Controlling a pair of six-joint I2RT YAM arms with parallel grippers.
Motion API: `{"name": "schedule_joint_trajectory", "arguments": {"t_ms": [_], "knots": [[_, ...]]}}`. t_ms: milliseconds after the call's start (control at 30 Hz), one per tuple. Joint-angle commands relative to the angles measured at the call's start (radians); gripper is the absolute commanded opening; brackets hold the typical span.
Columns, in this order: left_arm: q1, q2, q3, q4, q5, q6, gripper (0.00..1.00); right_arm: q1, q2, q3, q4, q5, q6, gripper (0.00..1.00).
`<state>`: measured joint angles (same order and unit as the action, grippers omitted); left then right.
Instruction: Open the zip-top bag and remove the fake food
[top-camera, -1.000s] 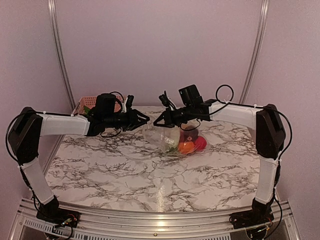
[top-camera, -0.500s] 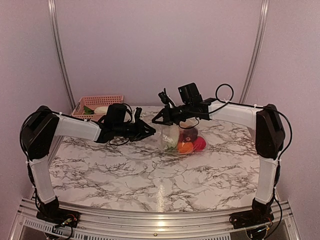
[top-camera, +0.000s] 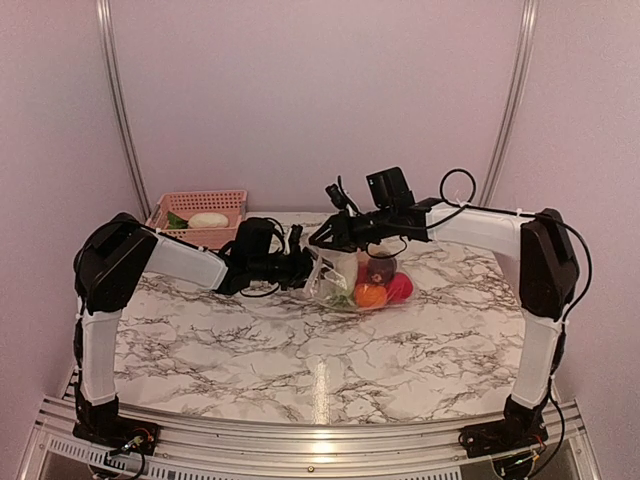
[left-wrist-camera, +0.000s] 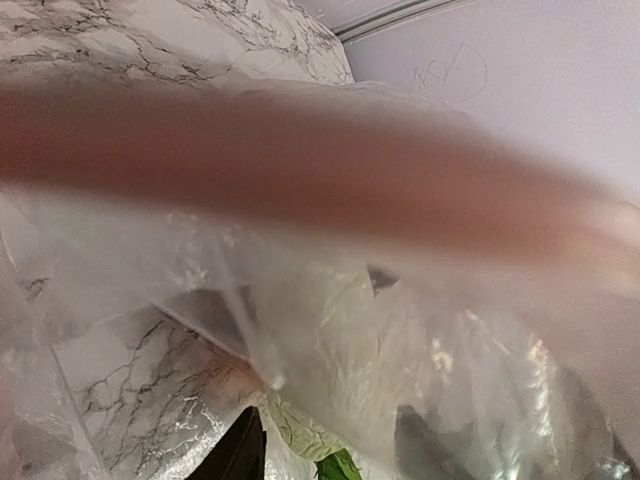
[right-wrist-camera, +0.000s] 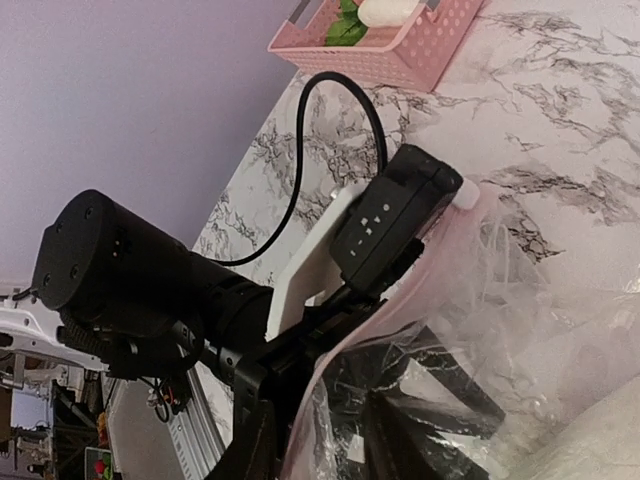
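The zip-top bag (top-camera: 345, 275) sits at the table's back centre with its mouth facing left. Inside it lies fake food: an orange piece (top-camera: 370, 296), a red one (top-camera: 401, 287), a dark one (top-camera: 381, 271) and a green leaf (top-camera: 344, 298). My right gripper (top-camera: 326, 238) is opening at the bag's upper edge; the pink zip strip (right-wrist-camera: 400, 300) runs past its fingers. My left gripper (top-camera: 303, 266) is open at the bag's mouth, with its fingertips (left-wrist-camera: 240, 452) pushed into the plastic (left-wrist-camera: 330, 340). The leaf also shows in the left wrist view (left-wrist-camera: 338, 466).
A pink slotted basket (top-camera: 172, 213) stands at the back left holding a white piece (top-camera: 208, 220) and a green one; it also shows in the right wrist view (right-wrist-camera: 420, 50). The marble table (top-camera: 300, 350) meets the wall just behind the bag.
My left arm has swung right and down, bringing its gripper from beside the bag into the bag's mouth. My right gripper has begun to open at the upper edge, shifting slightly right.
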<state>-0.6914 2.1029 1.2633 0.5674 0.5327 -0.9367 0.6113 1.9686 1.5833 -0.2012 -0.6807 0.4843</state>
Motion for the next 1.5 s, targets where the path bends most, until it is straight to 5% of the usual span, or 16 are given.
{"name": "schedule_joint_trajectory", "arguments": {"t_ms": [0,167,467,667,900,1467], "knots": [[-0.007,0.020,0.005,0.014,0.014,0.005,0.47,-0.081,-0.114,-0.071,-0.018,-0.021,-0.035,0.37],[-0.007,0.035,0.002,0.001,0.023,0.020,0.53,-0.179,-0.193,-0.145,-0.094,-0.020,-0.106,0.52],[-0.013,0.060,0.027,0.000,0.058,0.037,0.60,-0.352,-0.173,-0.175,-0.275,0.072,-0.230,0.57],[-0.023,0.066,0.038,-0.024,0.068,0.064,0.62,-0.393,-0.089,-0.133,-0.293,0.074,-0.272,0.72],[-0.031,0.082,0.051,-0.044,0.070,0.079,0.69,-0.393,0.027,-0.061,-0.314,0.060,-0.299,0.75],[-0.033,0.151,0.175,-0.179,0.017,0.120,0.74,-0.349,-0.016,-0.151,-0.237,-0.085,-0.249,0.00]]}}
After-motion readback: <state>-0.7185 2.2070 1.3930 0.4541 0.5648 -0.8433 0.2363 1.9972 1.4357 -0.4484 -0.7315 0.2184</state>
